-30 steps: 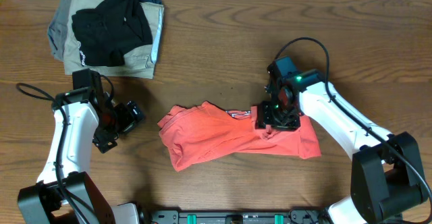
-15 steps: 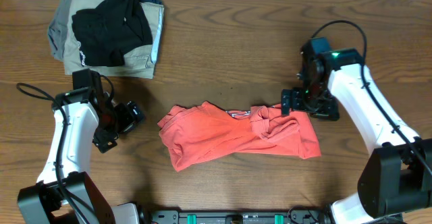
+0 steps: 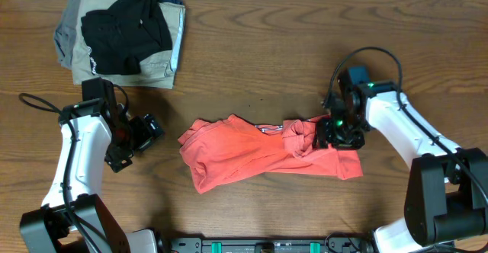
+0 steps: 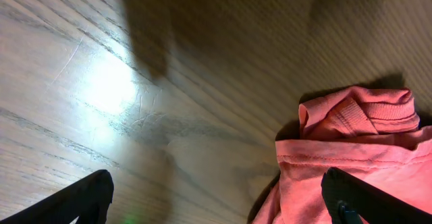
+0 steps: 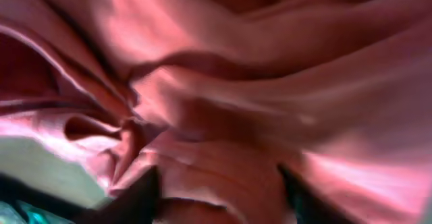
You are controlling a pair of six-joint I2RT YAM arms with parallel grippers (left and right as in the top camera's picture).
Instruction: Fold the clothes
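The red-orange T-shirt [image 3: 252, 154] lies crumpled in a long bunch at the front middle of the table; no lettering shows. My right gripper [image 3: 329, 135] is down on its right part. In the right wrist view the fingers [image 5: 217, 197] stand apart with folds of the shirt [image 5: 236, 82] between them, filling the frame. My left gripper [image 3: 151, 126] is open and empty, just left of the shirt's left end. In the left wrist view its fingers [image 4: 216, 197] are spread wide above bare wood, and the shirt's hem and sleeve [image 4: 364, 150] lie at the right.
A pile of khaki and grey folded garments [image 3: 76, 47] with a black garment [image 3: 126, 20] on top sits at the back left corner. Brown wood table [image 3: 252, 62] surrounds the shirt.
My right gripper lifted off the shirt and swung away to the right, then came back down onto the shirt's right part. The left arm has not moved.
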